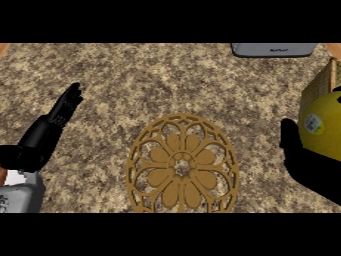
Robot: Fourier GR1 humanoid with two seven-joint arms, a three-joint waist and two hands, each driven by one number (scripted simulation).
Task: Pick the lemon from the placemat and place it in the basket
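- Sitting in the right hand [313, 167], the lemon [337, 127] is big, smooth and bright yellow, with a small white sticker on its left side.
- Black fingers curl round the lemon from below and from the top, so the hand is gripping it.
- The lemon is up at the right edge of the view, off the placemat [182, 165].
- Just behind the lemon is the basket [325, 80], a tan woven one, and only its corner shows.
- The placemat is round and golden-brown, with a cut-out flower shape. It lies flat on the speckled counter [165, 80], well left of the lemon.
- The left hand [64, 111] is far to the left, open, with straight fingers pointing up.
- A grey thing [272, 49] peeks in at the top edge.
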